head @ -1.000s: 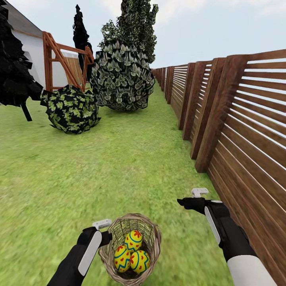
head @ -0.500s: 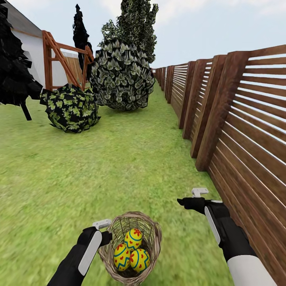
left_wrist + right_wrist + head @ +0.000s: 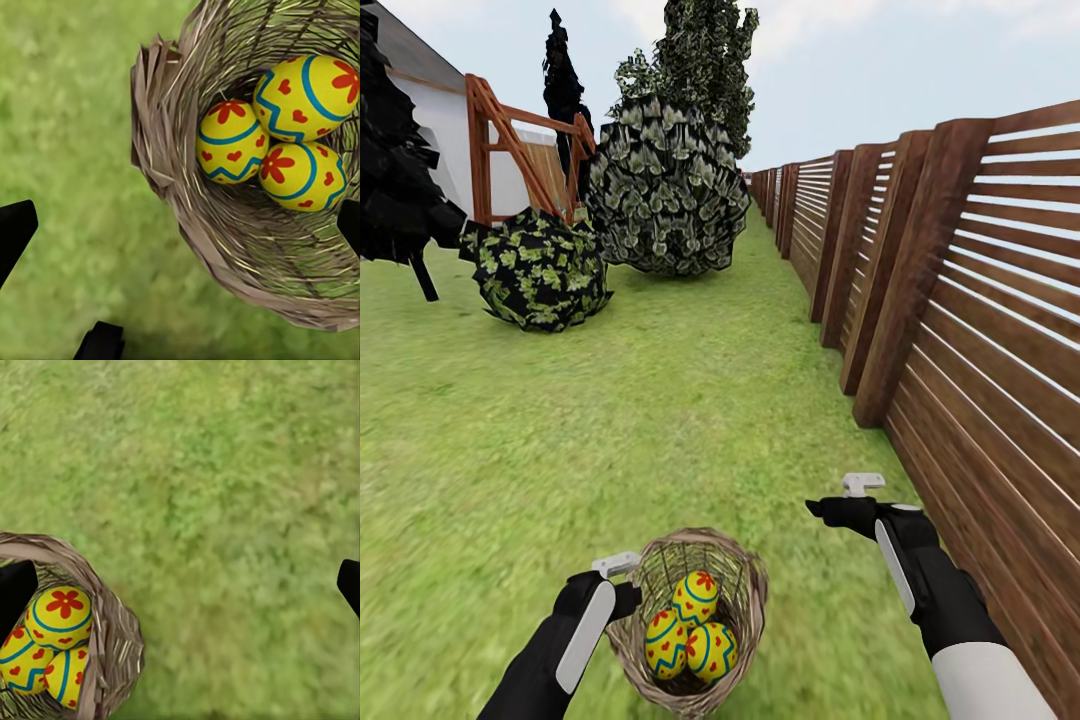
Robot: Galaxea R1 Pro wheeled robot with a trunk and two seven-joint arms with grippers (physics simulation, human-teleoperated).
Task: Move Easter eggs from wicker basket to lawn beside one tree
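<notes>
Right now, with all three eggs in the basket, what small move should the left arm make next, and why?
Probably shift the left gripper sideways over the basket opening, then lower toward the top egg. It sits just outside the rim with fingers spread, nothing held, and all three eggs are uncovered. The right gripper hangs over bare grass, farther away.

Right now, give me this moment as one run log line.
eggs: all three in basket | left gripper: open, straddling basket rim | right gripper: open, above grass | tree placement: not started
</notes>
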